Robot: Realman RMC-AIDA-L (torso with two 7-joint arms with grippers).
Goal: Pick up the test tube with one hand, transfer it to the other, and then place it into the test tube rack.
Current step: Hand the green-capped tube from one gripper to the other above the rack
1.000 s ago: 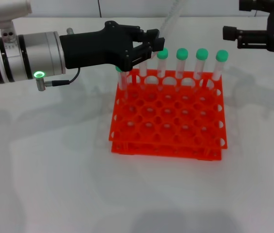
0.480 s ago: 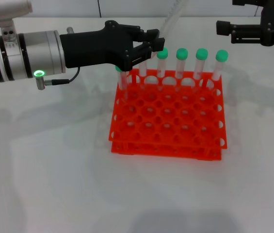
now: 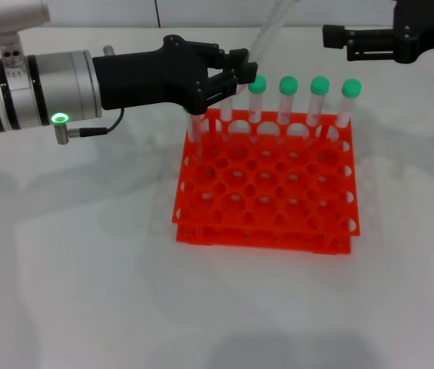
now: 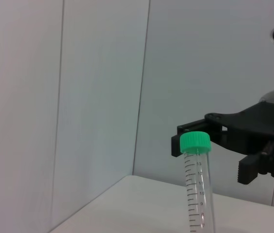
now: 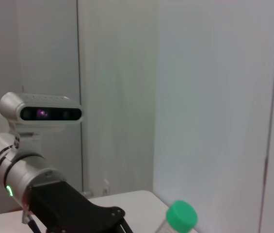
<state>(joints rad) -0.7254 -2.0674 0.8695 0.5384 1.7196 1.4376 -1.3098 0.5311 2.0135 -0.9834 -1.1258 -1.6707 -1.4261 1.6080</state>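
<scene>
My left gripper (image 3: pixel 236 75) is shut on a clear test tube (image 3: pixel 266 27) above the back left of the orange-red rack (image 3: pixel 266 184). The tube slants up and away from me, and its top leaves the head view. The left wrist view shows its green cap (image 4: pixel 195 141) and graduated body. The right wrist view shows the cap (image 5: pixel 182 216) at the lower edge. My right gripper (image 3: pixel 336 38) hangs open, high behind the rack's right side. In the left wrist view its fingers (image 4: pixel 253 170) are beyond the cap, apart from it.
Several green-capped tubes (image 3: pixel 320 100) stand in the rack's back row, and one (image 3: pixel 193 127) stands at its left corner under my left gripper. The rack sits on a white table (image 3: pixel 86 269). A pale wall (image 4: pixel 93 87) stands behind.
My right gripper has moved left and a little up, closer to the held tube. My left gripper and the tube have stayed almost still.
</scene>
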